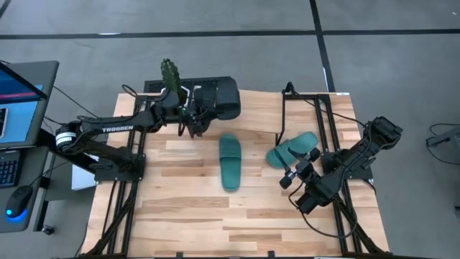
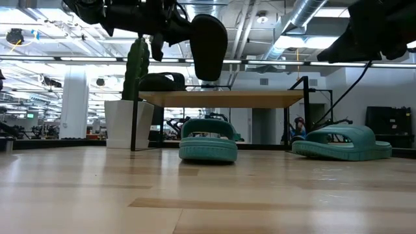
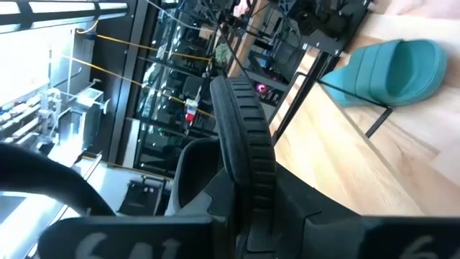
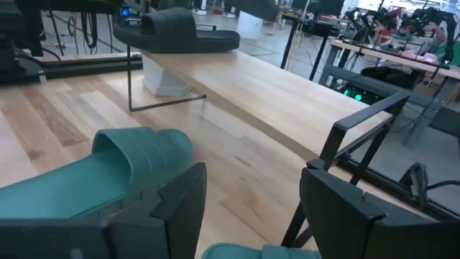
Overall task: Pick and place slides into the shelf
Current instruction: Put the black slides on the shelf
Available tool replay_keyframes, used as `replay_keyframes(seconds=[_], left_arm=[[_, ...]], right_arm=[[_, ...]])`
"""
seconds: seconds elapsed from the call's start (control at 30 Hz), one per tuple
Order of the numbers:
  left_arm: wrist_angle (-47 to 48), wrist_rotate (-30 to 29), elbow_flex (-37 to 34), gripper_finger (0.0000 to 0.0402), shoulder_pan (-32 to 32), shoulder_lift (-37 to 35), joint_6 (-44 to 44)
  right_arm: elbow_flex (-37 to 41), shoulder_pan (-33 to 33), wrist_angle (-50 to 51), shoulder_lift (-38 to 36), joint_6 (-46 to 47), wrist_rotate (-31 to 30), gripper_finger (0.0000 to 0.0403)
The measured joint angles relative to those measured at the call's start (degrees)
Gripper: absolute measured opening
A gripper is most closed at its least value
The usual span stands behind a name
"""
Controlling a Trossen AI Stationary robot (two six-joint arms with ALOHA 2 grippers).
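While the left claw [image 1: 203,113] is closed on a black slide [image 2: 209,42] and holds it in the air over the left end of the shelf [image 2: 260,99], a second black slide [image 2: 162,81] lies already on that tilted light-wood board. From the left wrist the held one shows its ribbed sole edge-on between the dark fingers, so I judge the grip is across the sole and not on the strap. I expect these slides are light, rubbery and a little soft, so they may bend or swing if taken at one end. A hold across the wide strap or the middle of the sole looks safer, and the matte surface should not slip much. Further right, a teal slide [image 1: 230,162] rests flat in the middle of the plank tabletop [image 1: 187,216], well apart from both arms. Another teal slide [image 1: 291,151] lies beside the thin black metal frame, near the right claw [image 4: 251,194]. That claw hovers well above it, half open and empty. The low, rounded strap of this slide faces the fingers, which seems a good place to take it.
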State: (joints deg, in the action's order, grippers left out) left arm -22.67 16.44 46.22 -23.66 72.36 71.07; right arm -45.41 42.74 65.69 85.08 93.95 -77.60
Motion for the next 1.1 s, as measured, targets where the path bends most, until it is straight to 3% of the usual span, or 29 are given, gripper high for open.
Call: replay_keyframes(seconds=[0.6, 1.1], left_arm=[[0.82, 2.84, 0.00, 0.0035, -0.91, 0.00, -7.61], [-0.73, -2.19, 0.02, 0.0035, 1.48, 0.96, -9.65]], right_arm=[[-0.02, -0.11, 0.04, 0.02, -0.11, 0.41, 0.0209], [-0.04, -0.13, -0.11, 0.04, -1.49, 0.39, 0.0209]])
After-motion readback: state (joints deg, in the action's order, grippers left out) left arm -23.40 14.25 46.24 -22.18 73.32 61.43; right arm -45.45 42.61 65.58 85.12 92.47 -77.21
